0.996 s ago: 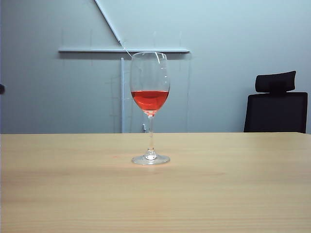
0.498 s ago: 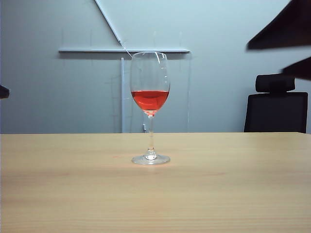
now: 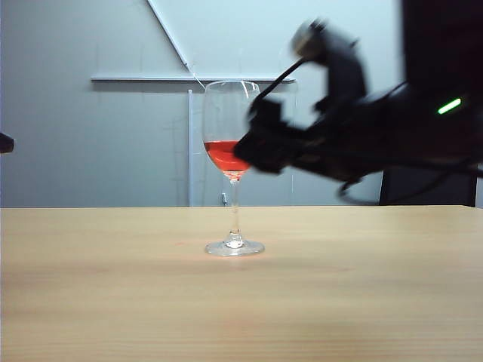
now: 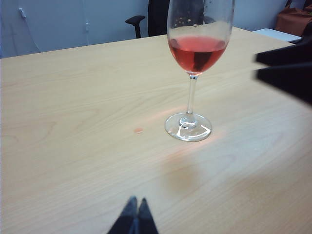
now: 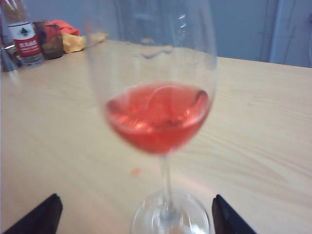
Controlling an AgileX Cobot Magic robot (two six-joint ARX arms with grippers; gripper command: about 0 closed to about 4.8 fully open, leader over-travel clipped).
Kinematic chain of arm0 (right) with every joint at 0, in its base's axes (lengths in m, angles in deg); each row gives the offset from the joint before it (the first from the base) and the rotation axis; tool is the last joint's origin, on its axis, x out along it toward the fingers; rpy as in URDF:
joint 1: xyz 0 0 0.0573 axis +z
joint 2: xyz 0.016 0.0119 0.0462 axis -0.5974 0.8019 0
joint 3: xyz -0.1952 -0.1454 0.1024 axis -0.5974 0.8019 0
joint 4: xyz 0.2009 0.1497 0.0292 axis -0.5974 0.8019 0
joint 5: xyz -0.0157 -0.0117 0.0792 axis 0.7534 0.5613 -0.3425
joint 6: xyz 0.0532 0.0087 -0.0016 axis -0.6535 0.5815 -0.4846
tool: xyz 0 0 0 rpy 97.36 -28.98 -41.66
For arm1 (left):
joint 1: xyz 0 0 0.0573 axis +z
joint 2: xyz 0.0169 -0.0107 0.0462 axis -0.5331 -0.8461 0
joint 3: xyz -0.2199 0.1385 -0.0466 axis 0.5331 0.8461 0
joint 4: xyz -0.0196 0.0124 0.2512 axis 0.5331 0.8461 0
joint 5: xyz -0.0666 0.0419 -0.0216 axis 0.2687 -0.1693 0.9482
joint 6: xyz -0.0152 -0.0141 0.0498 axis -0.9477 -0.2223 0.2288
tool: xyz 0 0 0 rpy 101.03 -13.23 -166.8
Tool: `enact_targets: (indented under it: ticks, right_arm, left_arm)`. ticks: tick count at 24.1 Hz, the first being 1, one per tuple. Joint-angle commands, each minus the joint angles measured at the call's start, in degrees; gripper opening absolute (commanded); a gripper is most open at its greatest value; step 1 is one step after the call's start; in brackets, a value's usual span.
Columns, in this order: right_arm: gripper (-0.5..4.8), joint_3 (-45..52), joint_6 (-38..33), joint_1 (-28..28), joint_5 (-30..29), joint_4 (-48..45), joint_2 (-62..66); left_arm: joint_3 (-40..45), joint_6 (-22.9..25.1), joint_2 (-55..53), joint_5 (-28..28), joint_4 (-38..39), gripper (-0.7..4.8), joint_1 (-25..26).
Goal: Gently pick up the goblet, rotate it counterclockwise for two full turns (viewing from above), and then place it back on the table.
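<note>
**Right arm closing in on the goblet, grasp not yet made**

Nearest the exterior camera, the table (image 3: 241, 302) is lying bare and pale. Standing upright on it near the middle is the goblet (image 3: 233, 167), foot flat on the wood, red liquid sitting level in the lower part of the bowl.

The right gripper (image 3: 253, 145) is reaching in from the right at bowl height, its tip blurred and overlapping the bowl's right side in the exterior view; whether it is touching the glass cannot be told from there. In the right wrist view the two fingertips (image 5: 36, 217) are showing spread wide at either side, with the goblet (image 5: 158, 117) centred between them and well clear of both, so nothing is being held.

The left gripper (image 4: 134, 219) is hanging back low over the table (image 4: 63, 122), apart from the goblet (image 4: 195, 73), with its fingertips pressed together and holding nothing.

Farther back, a dark office chair (image 4: 146, 19) is standing past the table's edge, and a bottle (image 5: 24, 36) and some clutter are sitting at the far side in the right wrist view.

The step in hand looks like the approach before the pick-up. The next move is probably calling for a slow advance until the glass sits between the fingers, then a soft closing, since a jolt could tip it or spill the liquid.
</note>
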Motion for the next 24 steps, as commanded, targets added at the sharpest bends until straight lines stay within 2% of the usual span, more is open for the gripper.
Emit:
enact_targets:
  ticks: [1,21,24]
  right_arm:
    - [4.18,-6.16,0.17,0.0,0.09,-2.97,7.76]
    - [4.17,-17.81,0.17,-0.15,2.89,-1.4,19.47]
    - [3.58,-18.34,0.15,-0.15,4.02,-1.7,20.13]
  left_arm:
    - [-0.17,0.02,0.0,0.2,-0.5,-0.05,0.02]
    - [-0.17,0.02,0.17,0.17,-0.5,-0.05,0.02]
    - [-0.17,0.02,0.17,0.17,-0.52,-0.05,0.02]
